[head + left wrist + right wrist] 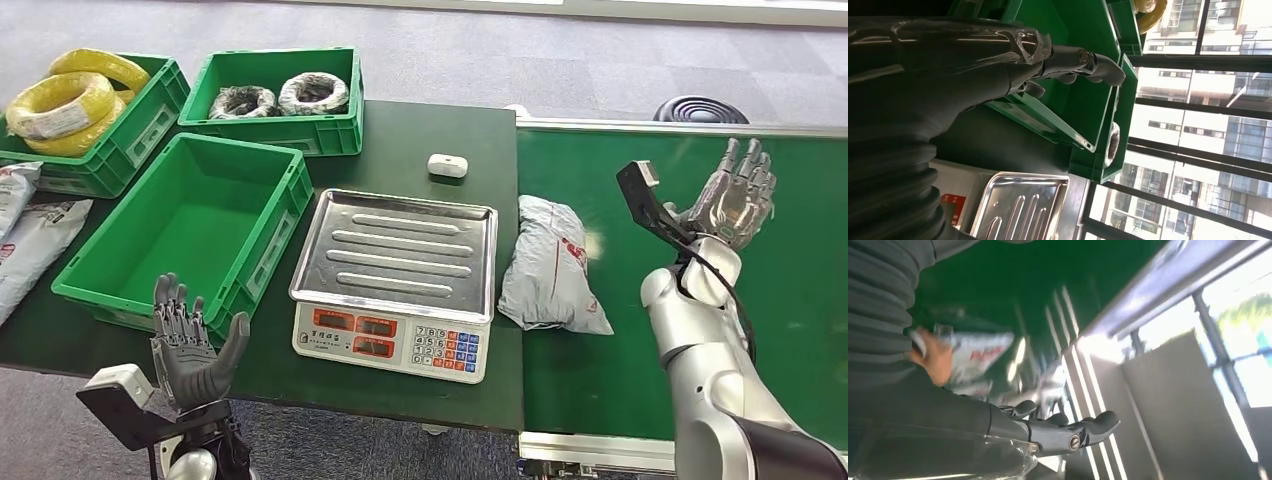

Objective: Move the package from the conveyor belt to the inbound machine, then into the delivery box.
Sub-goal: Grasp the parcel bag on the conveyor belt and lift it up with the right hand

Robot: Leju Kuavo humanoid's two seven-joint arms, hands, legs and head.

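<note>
Left hand (190, 352) and right hand (737, 195) raised, fingers spread, empty.

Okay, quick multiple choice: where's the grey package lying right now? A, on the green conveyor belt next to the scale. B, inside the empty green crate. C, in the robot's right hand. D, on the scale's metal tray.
A: the grey package lies flat on the green conveyor belt, just beside the scale, whose metal tray is bare; the right hand is raised above the belt, holding nothing.
</note>
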